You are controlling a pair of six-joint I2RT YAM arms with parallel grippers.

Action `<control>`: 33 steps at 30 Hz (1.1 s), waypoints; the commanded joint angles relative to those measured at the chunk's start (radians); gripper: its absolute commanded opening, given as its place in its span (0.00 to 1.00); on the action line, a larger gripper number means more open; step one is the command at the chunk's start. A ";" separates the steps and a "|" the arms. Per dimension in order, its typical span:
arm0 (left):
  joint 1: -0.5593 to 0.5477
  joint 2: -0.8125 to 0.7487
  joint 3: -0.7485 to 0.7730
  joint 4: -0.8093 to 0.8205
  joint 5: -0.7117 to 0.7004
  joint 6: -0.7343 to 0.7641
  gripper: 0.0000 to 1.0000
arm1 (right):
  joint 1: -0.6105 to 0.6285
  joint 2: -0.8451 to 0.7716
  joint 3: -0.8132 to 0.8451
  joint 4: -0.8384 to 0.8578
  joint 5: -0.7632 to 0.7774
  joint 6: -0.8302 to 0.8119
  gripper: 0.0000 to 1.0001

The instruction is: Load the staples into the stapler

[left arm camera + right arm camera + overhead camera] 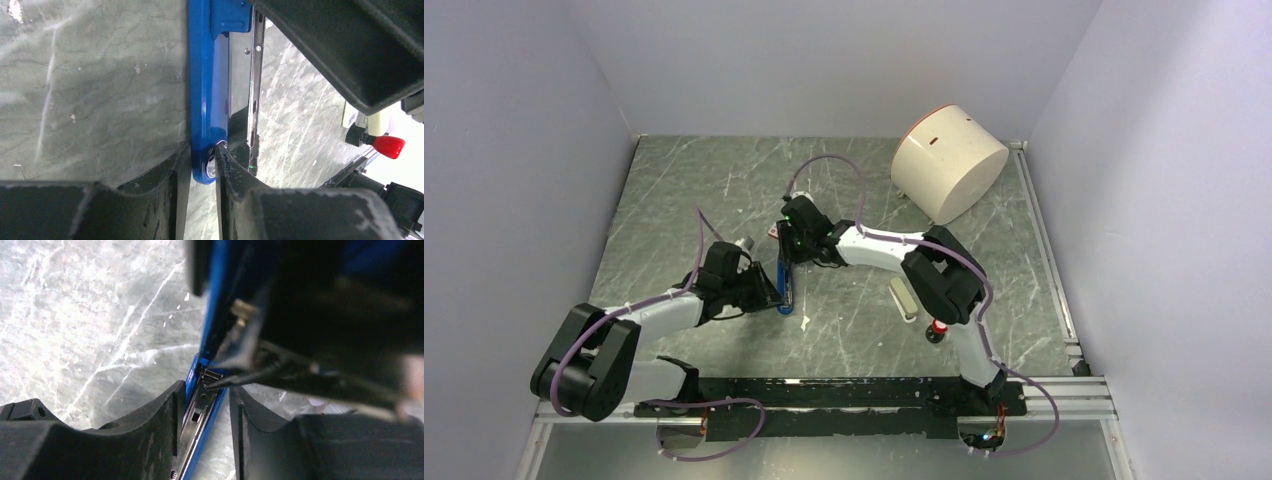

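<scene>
The blue stapler lies opened on the table between my two grippers. My left gripper is shut on its near end; in the left wrist view the fingers pinch the rounded blue tip, with the silver channel beside it. My right gripper is over the far end. In the right wrist view its jaws stand apart, straddling the silver channel, with a gap on the right. The stapler's raised black arm is blurred above. The staples box shows only as a pinkish patch by the right gripper.
A beige oblong bar and a red-capped black knob lie right of the stapler, under the right arm; the knob also shows in the left wrist view. A large white cylinder lies at the back right. Walls enclose the table.
</scene>
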 commanded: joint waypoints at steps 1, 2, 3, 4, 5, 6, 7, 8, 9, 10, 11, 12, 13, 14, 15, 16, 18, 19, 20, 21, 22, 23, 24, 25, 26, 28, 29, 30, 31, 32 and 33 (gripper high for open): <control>-0.008 0.000 -0.012 -0.093 -0.070 0.017 0.30 | 0.026 0.035 0.035 -0.062 0.040 -0.003 0.38; -0.007 -0.009 -0.008 -0.110 -0.088 0.019 0.31 | 0.032 0.039 0.041 -0.075 0.051 -0.003 0.37; -0.008 -0.015 -0.002 -0.129 -0.109 0.020 0.31 | 0.037 0.042 0.050 -0.086 0.065 -0.004 0.35; -0.008 -0.023 0.004 -0.149 -0.129 0.021 0.32 | 0.043 0.048 0.060 -0.099 0.076 -0.004 0.34; -0.008 -0.038 0.011 -0.171 -0.149 0.022 0.32 | 0.050 0.053 0.070 -0.111 0.090 -0.002 0.34; -0.008 -0.048 0.019 -0.194 -0.172 0.022 0.33 | 0.057 0.058 0.083 -0.124 0.107 0.001 0.33; -0.008 -0.061 0.028 -0.214 -0.191 0.021 0.33 | 0.066 0.066 0.095 -0.139 0.125 0.002 0.33; -0.008 -0.076 0.035 -0.236 -0.210 0.019 0.34 | 0.076 0.075 0.109 -0.155 0.147 0.005 0.33; -0.008 -0.092 0.042 -0.257 -0.232 0.015 0.35 | 0.085 0.081 0.123 -0.168 0.169 0.009 0.32; -0.008 -0.113 0.051 -0.280 -0.252 0.011 0.35 | 0.095 0.089 0.134 -0.178 0.193 0.011 0.32; -0.008 -0.133 0.061 -0.312 -0.275 0.005 0.36 | 0.105 0.094 0.146 -0.189 0.214 0.013 0.31; -0.008 -0.157 0.073 -0.341 -0.300 -0.001 0.37 | 0.114 0.101 0.157 -0.198 0.237 0.018 0.31; -0.008 -0.182 0.087 -0.369 -0.312 -0.008 0.38 | 0.124 0.107 0.167 -0.204 0.260 0.021 0.30; -0.008 -0.208 0.102 -0.401 -0.345 -0.015 0.40 | 0.131 0.111 0.174 -0.206 0.278 0.020 0.29; -0.008 -0.234 0.122 -0.432 -0.377 -0.022 0.41 | 0.138 0.116 0.180 -0.206 0.296 0.021 0.29; -0.008 -0.261 0.142 -0.465 -0.408 -0.028 0.42 | 0.145 0.121 0.195 -0.210 0.313 0.022 0.28; -0.008 -0.319 0.190 -0.526 -0.474 -0.036 0.44 | 0.155 0.134 0.220 -0.219 0.342 0.027 0.27; -0.008 -0.346 0.210 -0.555 -0.508 -0.039 0.45 | 0.157 0.139 0.233 -0.220 0.356 0.030 0.26; -0.008 -0.371 0.230 -0.581 -0.540 -0.042 0.46 | 0.158 0.145 0.244 -0.220 0.366 0.035 0.26; -0.008 -0.395 0.249 -0.608 -0.581 -0.042 0.47 | 0.160 0.151 0.256 -0.219 0.379 0.042 0.26; -0.008 -0.418 0.266 -0.632 -0.608 -0.045 0.48 | 0.162 0.160 0.268 -0.218 0.393 0.050 0.25; -0.008 -0.439 0.285 -0.655 -0.631 -0.044 0.49 | 0.163 0.168 0.276 -0.213 0.407 0.062 0.25; -0.008 -0.457 0.304 -0.677 -0.651 -0.043 0.50 | 0.163 0.174 0.282 -0.204 0.412 0.074 0.25; -0.008 -0.473 0.322 -0.698 -0.667 -0.044 0.51 | 0.163 0.179 0.284 -0.193 0.416 0.085 0.25; -0.008 -0.488 0.343 -0.719 -0.681 -0.043 0.52 | 0.163 0.184 0.285 -0.180 0.419 0.099 0.25; -0.008 -0.520 0.381 -0.759 -0.706 -0.045 0.53 | 0.163 0.205 0.299 -0.164 0.423 0.121 0.25; -0.008 -0.532 0.399 -0.784 -0.720 -0.049 0.53 | 0.162 0.216 0.314 -0.164 0.426 0.134 0.25; -0.008 -0.547 0.416 -0.803 -0.733 -0.051 0.54 | 0.161 0.229 0.331 -0.165 0.426 0.145 0.25; -0.008 -0.560 0.435 -0.827 -0.754 -0.058 0.54 | 0.161 0.242 0.351 -0.166 0.428 0.157 0.25; -0.008 -0.571 0.454 -0.863 -0.782 -0.077 0.54 | 0.161 0.255 0.369 -0.167 0.429 0.167 0.26; -0.008 -0.583 0.474 -0.885 -0.805 -0.089 0.54 | 0.160 0.270 0.398 -0.173 0.431 0.182 0.27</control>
